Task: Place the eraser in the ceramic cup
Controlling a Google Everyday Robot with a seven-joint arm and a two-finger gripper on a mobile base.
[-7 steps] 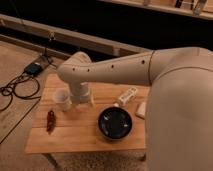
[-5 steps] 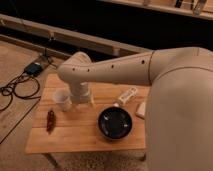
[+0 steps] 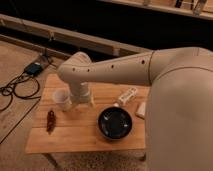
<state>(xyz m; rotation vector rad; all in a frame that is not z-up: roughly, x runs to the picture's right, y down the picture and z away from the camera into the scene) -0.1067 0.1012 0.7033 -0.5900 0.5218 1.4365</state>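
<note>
The small white ceramic cup (image 3: pixel 60 98) stands on the left part of the wooden table (image 3: pixel 75 137). My gripper (image 3: pixel 81 102) hangs down from the white arm just to the right of the cup, well above the table top. The eraser is not visible to me; it may be hidden at the gripper. The big white arm crosses the view from the right.
A wide dark round bowl (image 3: pixel 115 123) sits at the middle right. A small white bottle (image 3: pixel 127 95) lies behind it. A dark reddish object (image 3: pixel 51 120) lies at the left front. A pale item (image 3: pixel 141 109) lies by the arm. Cables (image 3: pixel 17 87) lie on the floor at the left.
</note>
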